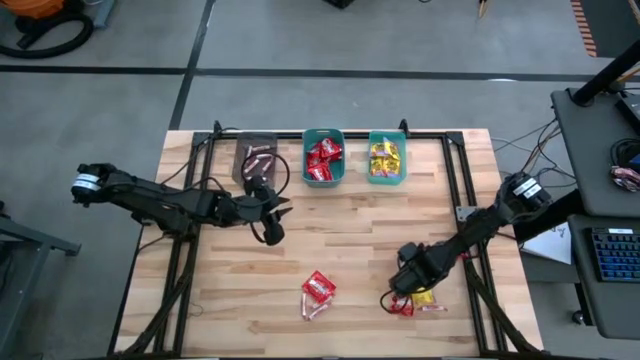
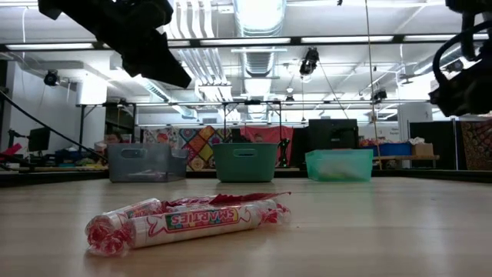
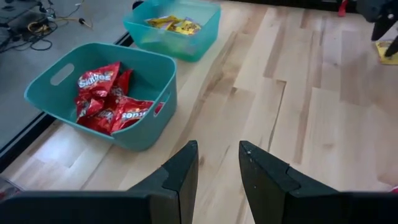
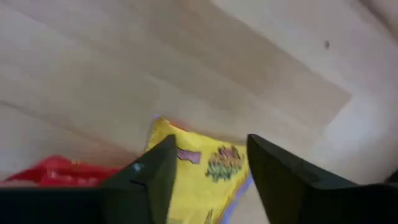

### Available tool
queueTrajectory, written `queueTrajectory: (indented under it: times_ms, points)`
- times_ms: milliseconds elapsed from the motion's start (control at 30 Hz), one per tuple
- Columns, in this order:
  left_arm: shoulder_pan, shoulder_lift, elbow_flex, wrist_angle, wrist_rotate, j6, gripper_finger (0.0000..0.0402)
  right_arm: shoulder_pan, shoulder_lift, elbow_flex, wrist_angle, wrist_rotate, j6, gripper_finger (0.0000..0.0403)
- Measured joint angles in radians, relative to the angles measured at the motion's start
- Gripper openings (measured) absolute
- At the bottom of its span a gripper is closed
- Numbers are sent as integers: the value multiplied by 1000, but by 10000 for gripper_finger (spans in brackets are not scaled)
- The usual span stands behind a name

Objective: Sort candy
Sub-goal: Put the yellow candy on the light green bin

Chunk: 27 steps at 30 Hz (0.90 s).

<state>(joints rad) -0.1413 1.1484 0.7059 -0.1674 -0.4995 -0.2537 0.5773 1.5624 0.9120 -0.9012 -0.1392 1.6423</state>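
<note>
My right gripper (image 1: 399, 291) points down over a small candy pile near the table's front right. In the right wrist view it (image 4: 208, 165) is open, with one finger on either side of a yellow packet (image 4: 205, 171). A red packet (image 4: 59, 171) lies beside the yellow one. Whether the fingers touch the yellow packet I cannot tell. My left gripper (image 3: 217, 165) is open and holds nothing. It hovers at mid-table just in front of the bins (image 1: 276, 212). A red packet (image 1: 318, 287) and wrapped candy rolls (image 2: 184, 220) lie flat on the table near the front middle.
Three bins stand in a row at the far edge. A grey one (image 1: 257, 158) holds stick candy. A teal one (image 1: 323, 176) holds red packets (image 3: 102, 99). A lighter teal one (image 1: 386, 179) holds yellow packets (image 3: 171, 25). Bare wood (image 1: 350, 235) lies between the two arms.
</note>
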Motion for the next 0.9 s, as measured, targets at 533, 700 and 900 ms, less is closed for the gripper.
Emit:
queueTrajectory:
  times_ms: [533, 700, 900]
  points:
    - [1, 2, 0, 2, -43, 13, 100, -56, -16, -4, 7, 160, -163, 12]
    - [-1, 2, 0, 0, -38, 12, 100, -117, -65, -4, 0, 227, -242, 12]
    - [-37, 3, -4, 7, 11, -28, 100, -192, -123, -4, 0, 233, -363, 12]
